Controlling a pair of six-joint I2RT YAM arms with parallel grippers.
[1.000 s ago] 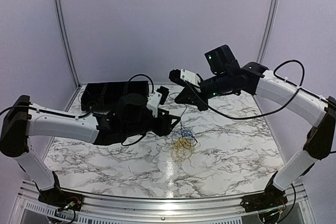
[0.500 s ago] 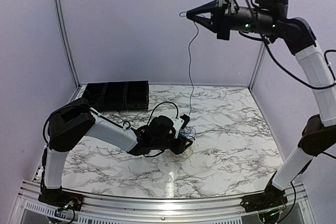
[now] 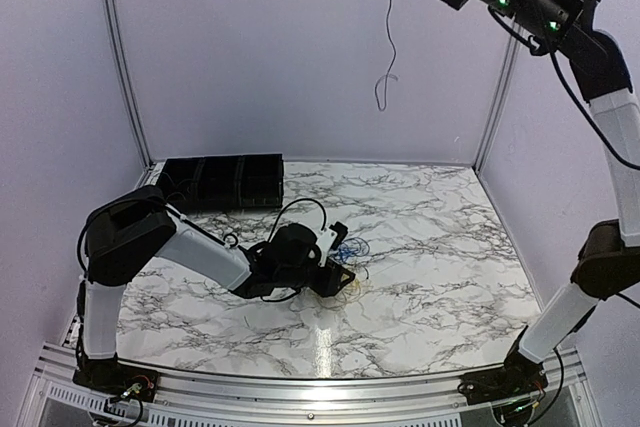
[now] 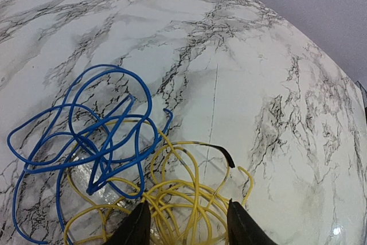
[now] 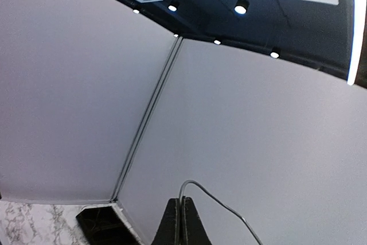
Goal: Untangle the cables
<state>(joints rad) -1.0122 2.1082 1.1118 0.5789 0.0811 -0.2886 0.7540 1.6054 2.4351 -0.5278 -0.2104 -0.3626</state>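
- The right arm (image 3: 615, 137) is reaching high into the top corner of the booth. The right arm's jaws are clenched on a thin grey cable (image 3: 392, 32). In the right wrist view the two dark fingers (image 5: 171, 230) are pressing together, and the cable is arching out from their tip.
- That thin grey cable is dangling free in front of the pale back wall. Its lower end is curling well above the white marbled counter (image 3: 440, 237) and touching nothing below.
- Down low, the left arm (image 3: 200, 252) is stretching across the counter, with its wrist hanging close to the surface near the middle.
- The left arm's jaws are released. Their two black fingers (image 4: 137, 228) are standing apart and straddling strands of a thin yellow cable (image 4: 183, 190). Whether the tips are touching the counter, I cannot tell.
- The yellow cable is lying in a tight bundle of loops on the counter — one dark-tipped end is poking out on the picture's right side in the left wrist view.
- A thin blue cable (image 4: 86, 139) is sprawling in wider loops on the other side, overlapping the yellow one. The strands of the two are crossing through each other.
- A black compartment tray (image 3: 220, 182) is sitting at the back left of the counter, well apart from the heap.
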